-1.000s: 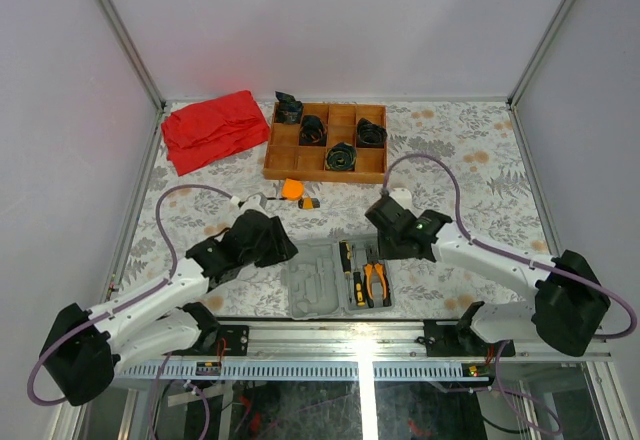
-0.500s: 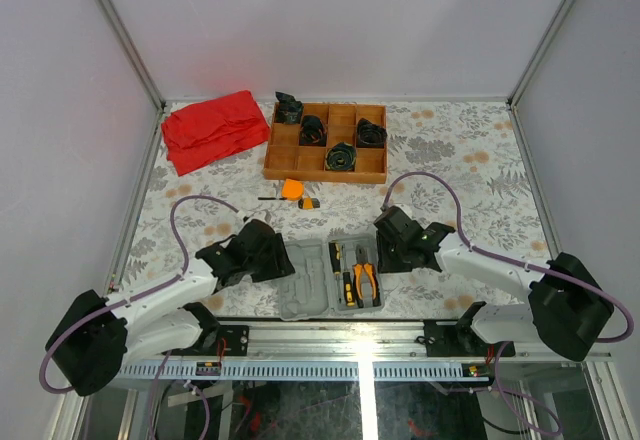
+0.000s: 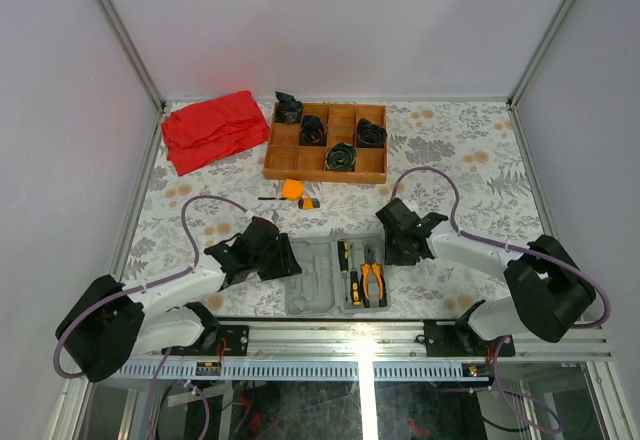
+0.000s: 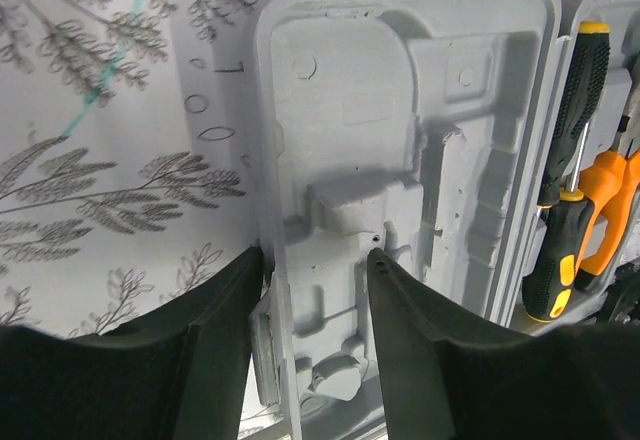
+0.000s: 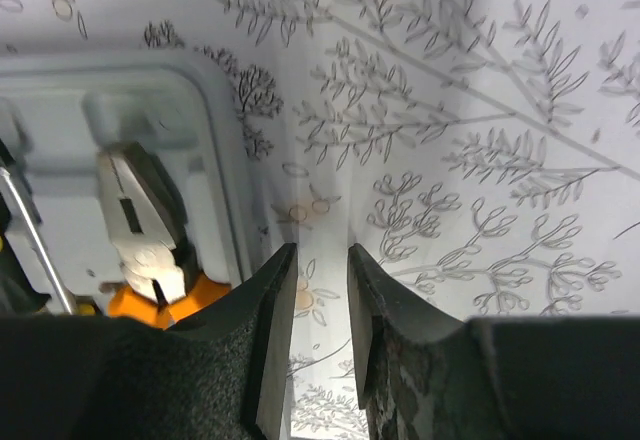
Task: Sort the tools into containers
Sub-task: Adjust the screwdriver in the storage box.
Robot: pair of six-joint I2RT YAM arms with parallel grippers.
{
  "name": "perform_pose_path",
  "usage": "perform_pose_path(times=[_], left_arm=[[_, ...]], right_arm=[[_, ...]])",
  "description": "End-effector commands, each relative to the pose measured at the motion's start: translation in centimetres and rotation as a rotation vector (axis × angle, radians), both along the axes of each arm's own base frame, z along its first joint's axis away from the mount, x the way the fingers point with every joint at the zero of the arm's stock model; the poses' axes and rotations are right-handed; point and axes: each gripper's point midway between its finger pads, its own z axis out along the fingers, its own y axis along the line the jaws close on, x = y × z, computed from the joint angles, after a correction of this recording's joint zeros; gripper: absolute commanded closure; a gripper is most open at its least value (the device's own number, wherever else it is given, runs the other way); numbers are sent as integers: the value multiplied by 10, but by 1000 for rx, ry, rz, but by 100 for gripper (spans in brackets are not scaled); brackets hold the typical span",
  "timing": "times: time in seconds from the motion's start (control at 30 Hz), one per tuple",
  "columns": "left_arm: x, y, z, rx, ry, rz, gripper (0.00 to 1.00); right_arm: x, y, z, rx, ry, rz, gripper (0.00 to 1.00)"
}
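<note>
Tape measure (image 3: 291, 189) shows only overhead, beyond the open case (image 3: 312, 282).

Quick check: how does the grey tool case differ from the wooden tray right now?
The grey case lies at the near side; the wooden tray sits at the far side. The grey case has moulded recesses holding pliers and screwdrivers; the wooden tray has square compartments, some holding black coiled bundles. Both lie flat, open upward.

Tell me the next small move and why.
Probably keep the left hand at the case's left rim and shift the case to the right: it lies loose on the table, and the hand is already down at that rim.
</note>
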Motion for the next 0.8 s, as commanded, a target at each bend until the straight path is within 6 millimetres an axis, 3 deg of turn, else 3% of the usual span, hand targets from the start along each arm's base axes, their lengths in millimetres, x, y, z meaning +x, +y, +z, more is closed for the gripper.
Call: perform_pose_path(times=[0.0,0.23,0.43,0.57,0.67,0.77], left_arm=[[3,-19,4,-57,-5,-36,55],[4,-45,10,-85,1,-46,56],[11,-57,14,-107,10,-14,55],[19,-60,20,-107,-6,19,53],[27,-60,24,-89,-18,41,51],[34,-52,26,-38,-35,75,50]], right_arm=[[26,-10,7,-48,-44,-19,67],[62,-10,22,-1,-101,-4,66],[94,25,40,122,-128,115,66],[113,40,39,162,-120,142,66],[132,33,33,119,-109,106,66],[146,11,34,32,-126,32,65]])
